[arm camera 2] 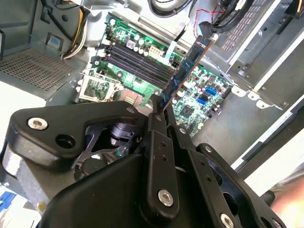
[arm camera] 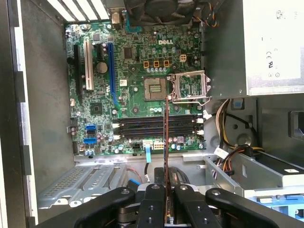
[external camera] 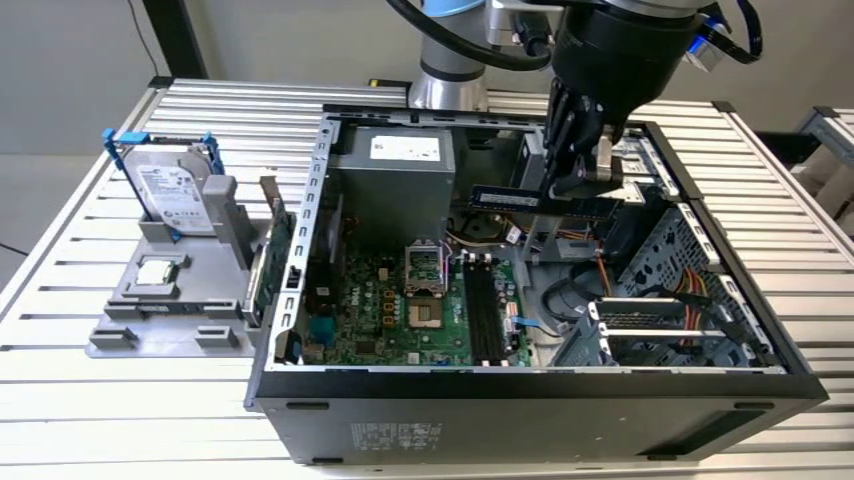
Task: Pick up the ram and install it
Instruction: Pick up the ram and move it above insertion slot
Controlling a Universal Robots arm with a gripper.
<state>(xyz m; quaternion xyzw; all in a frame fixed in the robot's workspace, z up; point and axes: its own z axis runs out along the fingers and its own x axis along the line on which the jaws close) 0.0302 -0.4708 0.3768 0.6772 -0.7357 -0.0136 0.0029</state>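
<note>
The gripper (external camera: 589,195) has its fingers clamped on one end of the ram (external camera: 507,198), which carries a pale label. The ram hangs inside the open computer case (external camera: 534,400), at one o'clock from the motherboard's (external camera: 387,330) processor socket (external camera: 424,316).

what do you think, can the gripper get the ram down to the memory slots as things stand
Probably yes. The gripper, shut on the ram, hangs above the open case, and in the first wrist view the memory slots lie bare below it, the cables off to one side.
</note>
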